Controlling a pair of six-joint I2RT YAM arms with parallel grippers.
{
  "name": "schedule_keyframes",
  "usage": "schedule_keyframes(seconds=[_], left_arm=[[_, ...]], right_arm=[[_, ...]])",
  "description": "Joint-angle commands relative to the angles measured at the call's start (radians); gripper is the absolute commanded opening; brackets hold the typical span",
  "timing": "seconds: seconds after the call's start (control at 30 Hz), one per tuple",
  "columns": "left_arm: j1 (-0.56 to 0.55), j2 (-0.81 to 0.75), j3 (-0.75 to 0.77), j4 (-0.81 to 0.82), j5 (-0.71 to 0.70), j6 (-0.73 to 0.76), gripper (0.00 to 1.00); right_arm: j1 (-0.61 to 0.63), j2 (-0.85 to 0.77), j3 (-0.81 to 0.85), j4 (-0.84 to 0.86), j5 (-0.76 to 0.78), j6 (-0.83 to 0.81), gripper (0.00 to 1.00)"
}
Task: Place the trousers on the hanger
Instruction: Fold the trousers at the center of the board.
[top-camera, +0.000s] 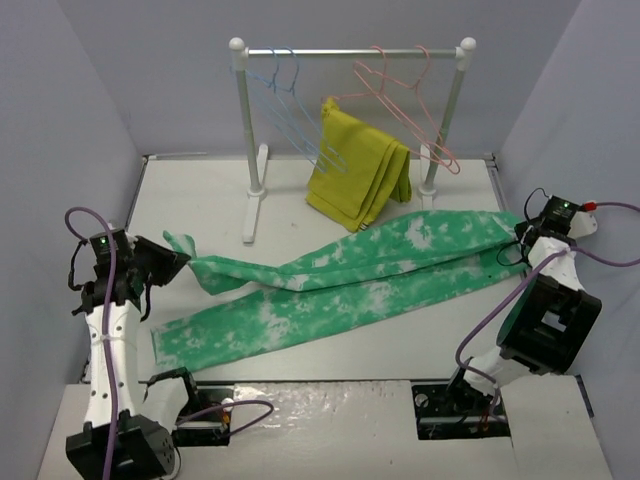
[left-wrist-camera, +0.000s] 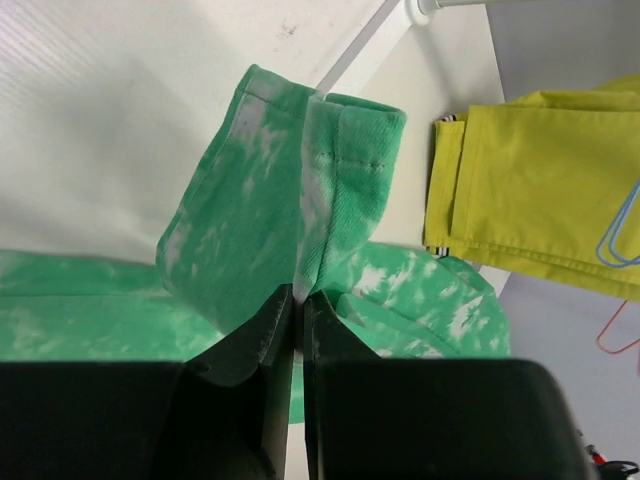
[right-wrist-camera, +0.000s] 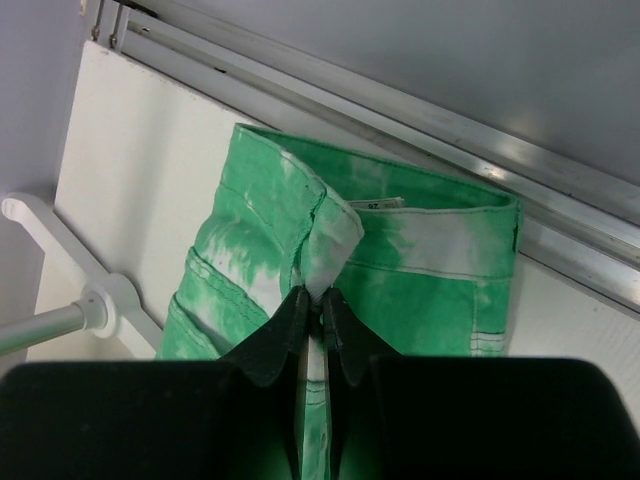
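Top external shows the trousers stretched across the table between your arms, the left gripper pinched shut on a leg hem and the right gripper clamped on the waistband, so lower the left end toward the front, laying that leg over the other, then let go.

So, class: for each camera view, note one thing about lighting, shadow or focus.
Top external: even, soft light; the trousers are sharp, with faint shadows under the rack. Left wrist: the left hand is a dark, featureless mass. Right wrist: the right hand likewise; trousers crisp.
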Motion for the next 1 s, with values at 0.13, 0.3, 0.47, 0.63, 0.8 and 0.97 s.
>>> schedule_keyframes(seconds=[0.13,0.3,0.47,0.63,0.8,0.97], left_arm=[[-0.034,-0.191,0.000,-0.230,-0.133,0.109,0.00],[-0.061,-0.219,0.131,-0.327,-0.262,0.179,0.00],[-0.070,-0.267,0.005,-0.411,-0.348,0.156,0.00],[-0.072,-0.293,-0.056,-0.436,-0.342,0.161,0.15],[-0.073,-0.243,0.077,-0.415,-0.312,0.204,0.61],[-0.104,-0.162,0.219,-0.416,-0.325,0.262,0.74]], right_arm=[[-0.053,0.000,0.065,0.025,0.087,-0.030,0.00],[-0.094,0.034,0.069,0.001,0.095,-0.014,0.01],[-0.108,0.058,0.032,-0.056,0.128,-0.011,0.15],[-0.061,0.031,0.045,-0.160,0.213,-0.048,0.28],[0.171,-0.064,0.108,-0.199,0.425,-0.124,0.39],[0.430,-0.127,0.082,-0.200,0.458,-0.095,0.43]])
